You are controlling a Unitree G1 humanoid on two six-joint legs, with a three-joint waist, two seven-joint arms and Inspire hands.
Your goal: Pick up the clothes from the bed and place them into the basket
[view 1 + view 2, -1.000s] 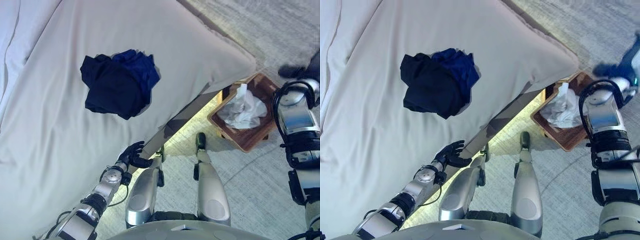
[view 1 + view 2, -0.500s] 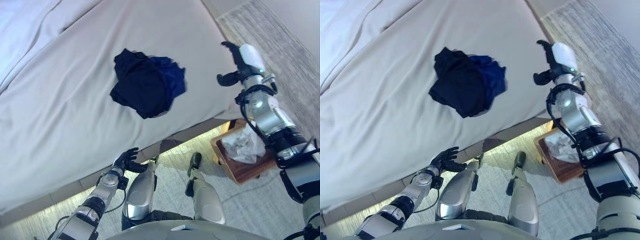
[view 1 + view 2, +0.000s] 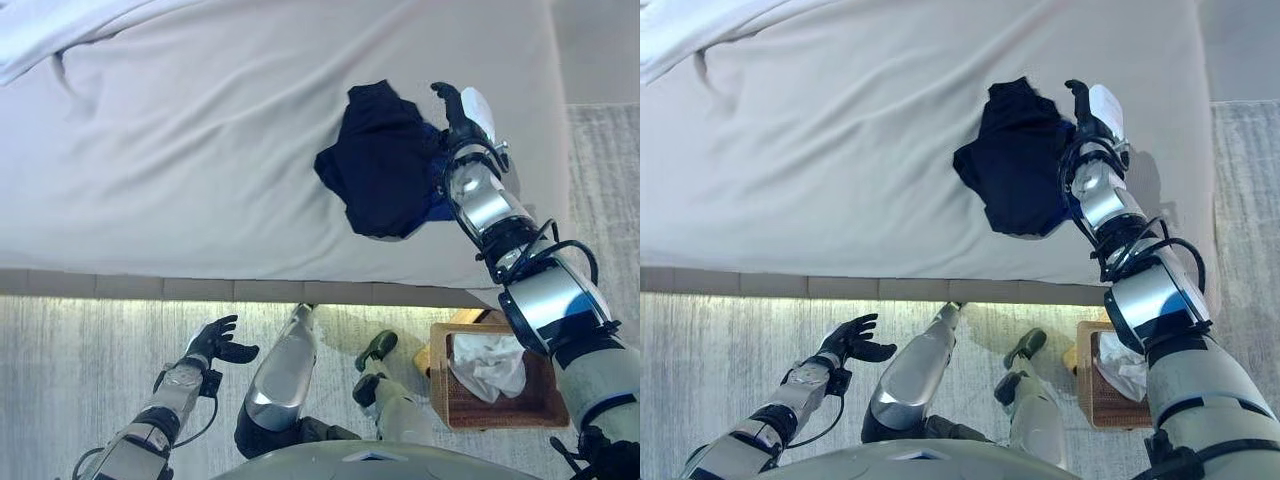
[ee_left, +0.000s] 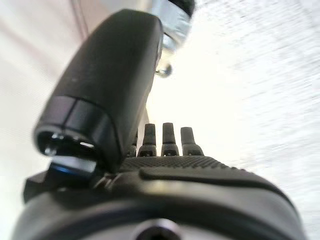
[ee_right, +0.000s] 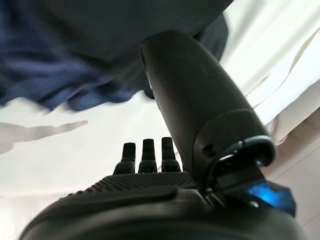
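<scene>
A dark pile of clothes (image 3: 382, 170), black with a blue piece at its right side, lies on the white bed (image 3: 200, 150) near the bed's right end. My right hand (image 3: 462, 112) hovers at the pile's right edge, fingers straight and open, holding nothing. In the right wrist view the dark and blue clothes (image 5: 75, 55) show at the top and upper left, with bare bed just past the fingers (image 5: 144, 155). My left hand (image 3: 215, 341) hangs open low over the floor, away from the bed. A wooden basket (image 3: 450, 410) stands on the floor at lower right.
The basket holds a crumpled white cloth (image 3: 488, 365). A bunched white sheet (image 3: 60, 25) lies at the bed's far left corner. The bed's lit lower edge (image 3: 200, 290) runs across the view above a grey carpet (image 3: 80, 360).
The camera has swung, shifting the whole scene. My right arm has reached from beside the bed's corner to the clothes pile's right edge. The left hand stays low and open.
</scene>
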